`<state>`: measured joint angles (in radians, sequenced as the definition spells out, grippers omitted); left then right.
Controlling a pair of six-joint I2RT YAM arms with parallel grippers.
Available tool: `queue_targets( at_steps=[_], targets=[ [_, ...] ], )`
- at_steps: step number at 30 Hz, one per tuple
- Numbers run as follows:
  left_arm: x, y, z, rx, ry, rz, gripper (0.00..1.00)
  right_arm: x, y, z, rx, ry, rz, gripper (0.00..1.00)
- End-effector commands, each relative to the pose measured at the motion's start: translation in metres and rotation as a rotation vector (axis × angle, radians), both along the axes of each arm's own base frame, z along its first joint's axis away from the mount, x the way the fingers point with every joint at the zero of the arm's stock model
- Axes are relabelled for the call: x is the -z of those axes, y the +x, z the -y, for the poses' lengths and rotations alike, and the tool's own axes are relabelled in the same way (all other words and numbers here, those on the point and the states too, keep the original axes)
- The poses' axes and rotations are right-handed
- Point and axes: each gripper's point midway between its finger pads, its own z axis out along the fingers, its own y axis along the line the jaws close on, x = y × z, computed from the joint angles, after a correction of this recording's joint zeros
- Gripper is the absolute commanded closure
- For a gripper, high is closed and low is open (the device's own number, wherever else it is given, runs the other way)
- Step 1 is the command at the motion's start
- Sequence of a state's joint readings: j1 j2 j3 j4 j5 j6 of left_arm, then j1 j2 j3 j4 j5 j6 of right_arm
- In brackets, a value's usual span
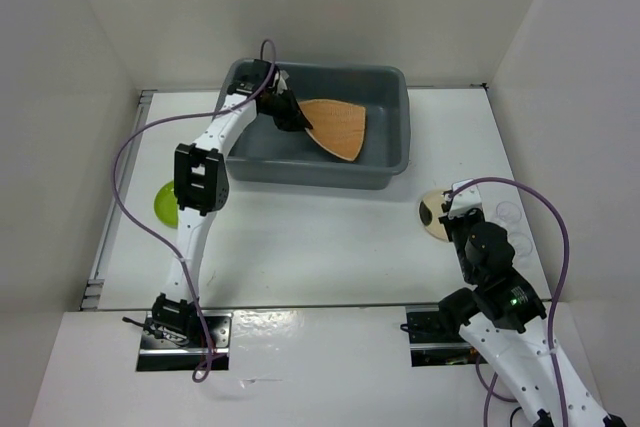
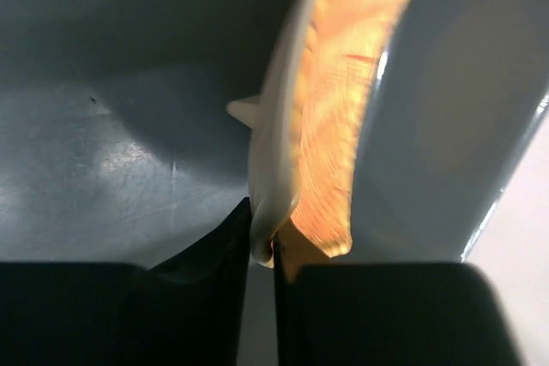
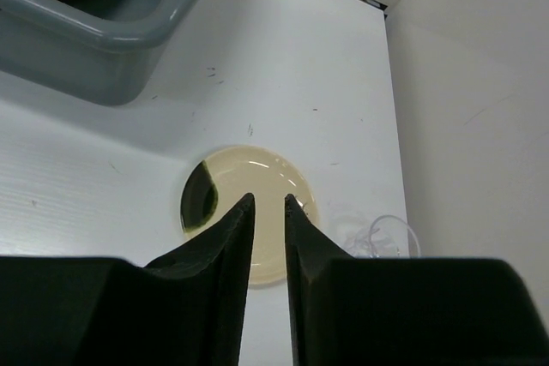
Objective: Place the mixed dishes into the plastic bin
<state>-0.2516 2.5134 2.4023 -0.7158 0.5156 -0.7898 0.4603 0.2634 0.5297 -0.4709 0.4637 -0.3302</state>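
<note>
Left gripper point(image 2: 262, 250) is pinching the tan woven rounded-triangle plate point(image 1: 335, 127) by its rim, upper centre, tilting it into the dark grey plastic bin point(image 1: 392, 162); I'm reading this as lowering for release.

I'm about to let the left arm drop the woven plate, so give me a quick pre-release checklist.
1. Left gripper shut on woven plate: ok.
2. Plate over the bin, inside its walls: ok.
3. Plate touching the bin floor: cannot tell.
4. Bin floor under the plate bare: ok.
5. Right gripper away from the bin, above the cream dish: ok.
6. Green plate still on the table: ok.
</note>
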Motion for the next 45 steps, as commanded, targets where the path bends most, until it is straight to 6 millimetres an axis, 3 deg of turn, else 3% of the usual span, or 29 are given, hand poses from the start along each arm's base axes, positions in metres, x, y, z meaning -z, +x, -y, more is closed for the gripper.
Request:
queue_targets(
  at_steps=[1,5,6,9,11,12,15,17,18,19,20,21,22,23,25,26,28,29,30,31,32,34,36,37,38,39,40,42,45],
  targets=[
    [-0.002,-0.006,0.017,0.029,-0.013,0.015,0.77,-0.007,0.004,0.002,0.022,0.019,0.036,0.74],
    [0.011,-0.013,0.014,0.023,-0.001,0.000,0.58,-0.007,0.004,0.004,0.031,0.019,0.036,0.59],
    [0.011,-0.010,0.008,0.012,-0.001,0.000,0.44,-0.007,0.004,0.005,0.031,0.020,0.035,0.56],
    [0.008,-0.009,0.002,0.021,0.011,0.011,0.34,-0.003,0.004,0.009,0.045,0.009,0.026,0.48],
    [0.011,-0.011,-0.002,0.014,0.044,-0.007,0.22,-0.001,0.006,0.010,0.051,0.007,0.017,0.42],
    [0.010,-0.012,-0.004,0.016,0.058,-0.009,0.16,0.001,0.007,0.011,0.048,-0.006,0.006,0.35],
    [-0.047,-0.013,-0.011,-0.007,0.101,0.114,0.03,0.019,0.009,0.007,0.002,-0.079,-0.094,0.23],
    [-0.087,-0.009,-0.021,-0.035,0.144,0.206,0.02,0.028,0.006,0.004,-0.044,-0.140,-0.176,0.23],
    [-0.101,-0.019,-0.027,-0.034,0.171,0.201,0.00,0.031,0.006,0.004,-0.073,-0.206,-0.208,0.23],
    [-0.144,-0.020,-0.034,-0.047,0.187,0.300,0.00,0.038,0.008,0.004,-0.097,-0.257,-0.262,0.23],
    [-0.155,-0.035,-0.042,-0.046,0.216,0.282,0.00,0.039,0.003,0.005,-0.130,-0.315,-0.317,0.21],
    [-0.179,-0.044,-0.041,-0.045,0.223,0.327,0.00,0.045,0.005,0.006,-0.161,-0.395,-0.376,0.18],
    [-0.190,-0.052,-0.034,-0.035,0.252,0.363,0.00,0.040,0.007,0.008,-0.165,-0.424,-0.400,0.18],
    [-0.223,-0.070,-0.035,-0.039,0.257,0.424,0.00,0.049,0.002,0.011,-0.189,-0.463,-0.476,0.18],
    [-0.246,-0.099,-0.029,-0.031,0.291,0.459,0.00,0.062,0.005,0.011,-0.267,-0.503,-0.577,0.19],
    [-0.269,-0.115,-0.033,-0.050,0.295,0.507,0.00,0.068,0.007,0.010,-0.295,-0.505,-0.605,0.19],
    [-0.276,-0.142,-0.017,-0.019,0.323,0.516,0.00,0.081,0.013,0.009,-0.344,-0.492,-0.675,0.19],
    [-0.293,-0.156,-0.024,-0.049,0.343,0.555,0.00,0.089,0.014,0.010,-0.358,-0.489,-0.711,0.19],
    [-0.293,-0.165,-0.022,-0.042,0.356,0.556,0.00,0.097,0.015,0.011,-0.364,-0.477,-0.749,0.19],
    [-0.278,-0.170,-0.020,-0.027,0.386,0.510,0.00,0.111,0.015,0.012,-0.391,-0.455,-0.821,0.20],
    [-0.286,-0.182,-0.026,-0.036,0.395,0.523,0.00,0.118,0.015,0.012,-0.400,-0.438,-0.854,0.23],
    [-0.288,-0.186,-0.026,-0.042,0.393,0.541,0.00,0.133,0.011,0.005,-0.460,-0.402,-0.913,0.24],
    [-0.274,-0.198,-0.034,-0.035,0.405,0.522,0.00,0.133,0.010,-0.001,-0.487,-0.380,-0.906,0.24],
    [-0.300,-0.204,-0.043,-0.075,0.343,0.606,0.00,0.133,0.013,-0.004,-0.490,-0.364,-0.893,0.24],
    [-0.294,-0.203,-0.052,-0.095,0.325,0.596,0.00,0.133,0.013,-0.004,-0.490,-0.364,-0.893,0.24],
    [-0.252,-0.206,-0.052,-0.059,0.336,0.510,0.00,0.135,0.013,-0.007,-0.499,-0.369,-0.890,0.24],
    [-0.264,-0.212,-0.058,-0.087,0.289,0.561,0.00,0.136,0.015,-0.007,-0.499,-0.369,-0.890,0.24],
    [-0.236,-0.220,-0.065,-0.096,0.269,0.503,0.00,0.148,0.010,-0.004,-0.517,-0.394,-0.934,0.24],
    [-0.211,-0.229,-0.070,-0.089,0.271,0.452,0.00,0.153,0.010,-0.004,-0.566,-0.428,-0.946,0.24]
  ],
)
